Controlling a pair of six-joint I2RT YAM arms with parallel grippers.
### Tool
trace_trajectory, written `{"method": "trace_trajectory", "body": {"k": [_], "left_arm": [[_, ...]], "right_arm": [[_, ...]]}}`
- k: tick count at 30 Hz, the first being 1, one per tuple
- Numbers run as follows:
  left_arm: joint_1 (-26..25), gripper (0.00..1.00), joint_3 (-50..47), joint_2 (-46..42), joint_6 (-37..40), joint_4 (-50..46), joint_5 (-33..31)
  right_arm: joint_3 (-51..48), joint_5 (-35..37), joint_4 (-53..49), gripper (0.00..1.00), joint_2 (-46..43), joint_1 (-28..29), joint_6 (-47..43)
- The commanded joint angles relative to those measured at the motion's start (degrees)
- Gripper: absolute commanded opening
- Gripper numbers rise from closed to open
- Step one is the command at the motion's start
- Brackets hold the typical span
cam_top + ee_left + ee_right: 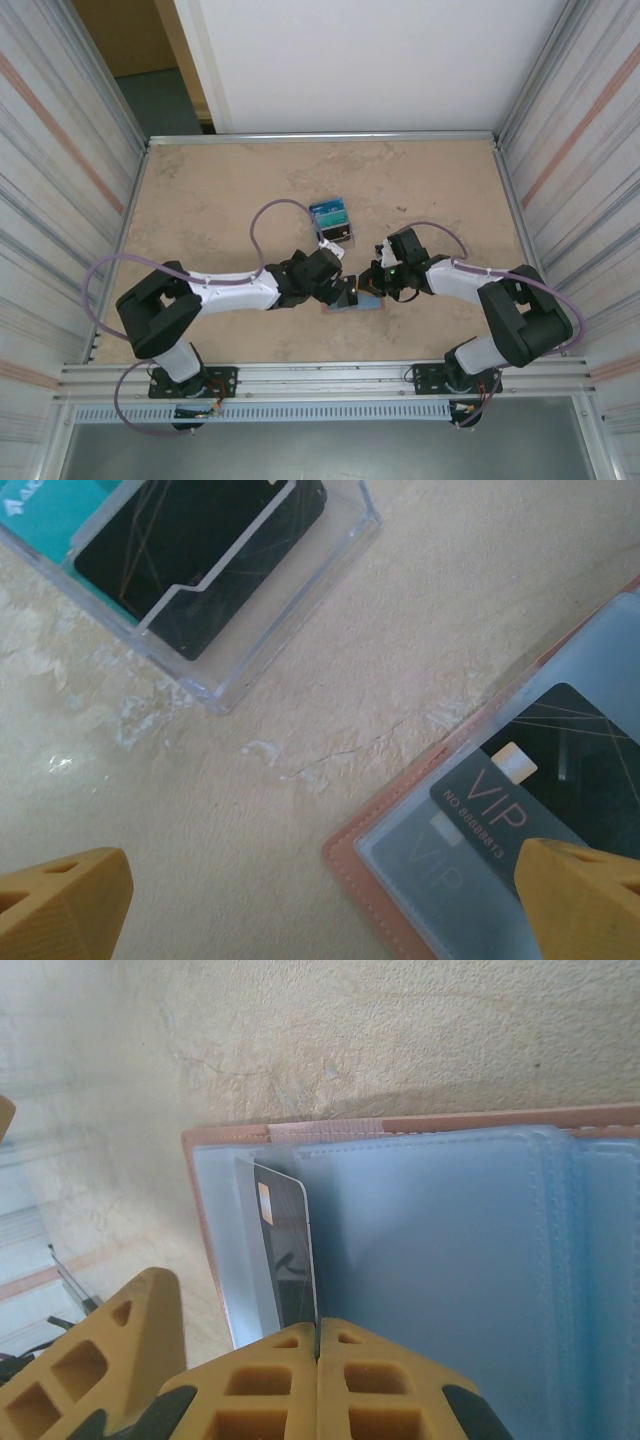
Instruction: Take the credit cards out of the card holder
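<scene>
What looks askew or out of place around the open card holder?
One dark card sticks up at a tilt from the card holder, pinched by the shut right hand: probably mid-removal, not damage. The table shows a thin crack-like line and pale scuffs.

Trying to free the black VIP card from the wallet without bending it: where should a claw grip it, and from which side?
Take the black VIP card by the edge jutting from its card holder pocket, coming straight at the pocket's opening; thin and flat, it offers only that edge. The right claw pinches it there.
</scene>
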Motion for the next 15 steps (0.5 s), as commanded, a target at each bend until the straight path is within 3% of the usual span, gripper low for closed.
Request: {"method": "trace_trajectory", "body": {"k": [1,15], "left_arm": [[-0.52,0.99,1.4,2.65,1.19,0.83,1.29],[-0.49,0.99,1.41,5.54,1.2,-0.27,0.99]], "right_arm": [[1.15,0.52,-1.57,0.0,-1.32,-0.5,-1.43],[-0.63,-0.17,-2.26,0.0,-4.69,-2.53,-1.38]]}}
